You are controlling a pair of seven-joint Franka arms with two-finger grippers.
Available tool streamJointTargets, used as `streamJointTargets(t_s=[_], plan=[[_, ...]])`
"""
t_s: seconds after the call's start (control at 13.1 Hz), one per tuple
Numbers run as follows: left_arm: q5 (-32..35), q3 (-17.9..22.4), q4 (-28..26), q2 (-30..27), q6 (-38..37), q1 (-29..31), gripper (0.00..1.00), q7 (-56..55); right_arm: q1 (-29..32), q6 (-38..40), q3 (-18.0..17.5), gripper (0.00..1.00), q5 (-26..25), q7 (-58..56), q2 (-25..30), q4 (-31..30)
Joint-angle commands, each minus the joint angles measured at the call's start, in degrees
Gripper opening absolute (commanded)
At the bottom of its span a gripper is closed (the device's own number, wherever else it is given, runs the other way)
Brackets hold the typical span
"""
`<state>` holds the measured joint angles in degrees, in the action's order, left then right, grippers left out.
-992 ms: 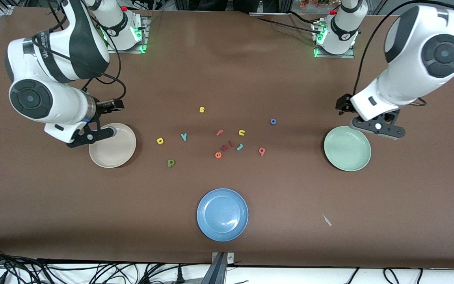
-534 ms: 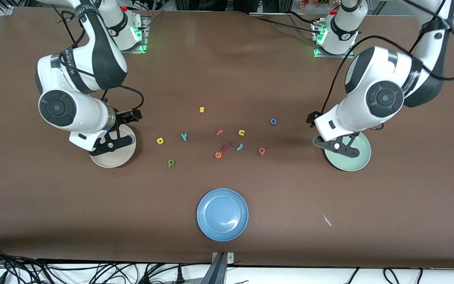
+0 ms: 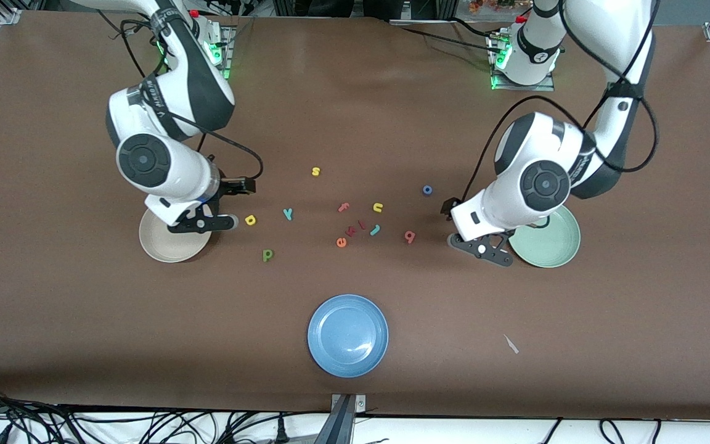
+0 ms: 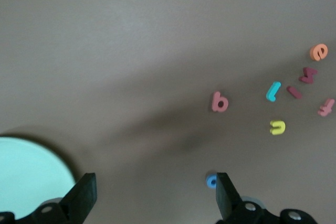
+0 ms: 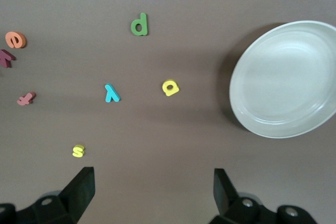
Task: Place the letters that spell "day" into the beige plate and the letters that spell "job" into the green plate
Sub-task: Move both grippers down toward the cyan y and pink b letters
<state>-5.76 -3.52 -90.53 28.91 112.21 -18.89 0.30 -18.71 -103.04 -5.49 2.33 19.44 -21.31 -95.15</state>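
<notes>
Worktop [image 3: 355, 111]: brown, filling the frame.

Blue plate [image 3: 347, 335]: sitting at lower centre.

Beige plate [image 3: 167, 246]: lying at middle left of the front view, its upper part being hidden by the right arm.

Green plate [image 3: 549, 246]: lying at middle right, its upper edge being covered by the left arm.

Right claw [image 3: 202, 223]: hanging over the beige plate's rim, jaws standing wide, gripping nothing.

Left claw [image 3: 481, 250]: hanging over bare worktop just beside the green plate, jaws wide, gripping nothing.

Letters, all lying loose at frame centre between the two plates: green "d" [image 3: 267, 254], yellow "a" [image 3: 250, 219], teal "y" [image 3: 288, 214]; teal "j" [image 3: 375, 230], blue "o" [image 3: 427, 190], salmon "b" [image 3: 410, 236]. In the left wrist view the "o" is being partly cut off by a fingertip.

Others: yellow "s" [image 3: 315, 171], yellow "u" [image 3: 378, 208], pink "f" [image 3: 343, 207], orange "e" [image 3: 341, 242].
</notes>
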Motion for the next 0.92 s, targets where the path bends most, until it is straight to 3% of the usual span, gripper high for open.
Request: streamJointTargets(t_s=[0.0,0.15,0.53,0.84], plan=[[-1.4,0.4,0.8,3.2,3.4,-1.7,1.00,-2.6,-0.6,-6.7,-0.3,1.00,0.5,1.2,1.5,-5.9],[-1.4,0.4,0.8,4.0,5.5,-3.9,1.00,-5.3,-0.9,-12.2,-0.8,1.00,0.5,3.0,1.5,-9.2],[-1.1,0.5,-2.4,6.4,13.2,-7.5,0.96,-9.3,-4.4,-15.1,-0.7,1.00,-0.1,5.0,-1.3,-10.0],[-1.1,0.4,-9.0,6.1,22.3,-9.1,0.79,-9.4,-5.4,-22.4,-0.7,1.00,-0.1,5.0,-6.2,-10.0]])
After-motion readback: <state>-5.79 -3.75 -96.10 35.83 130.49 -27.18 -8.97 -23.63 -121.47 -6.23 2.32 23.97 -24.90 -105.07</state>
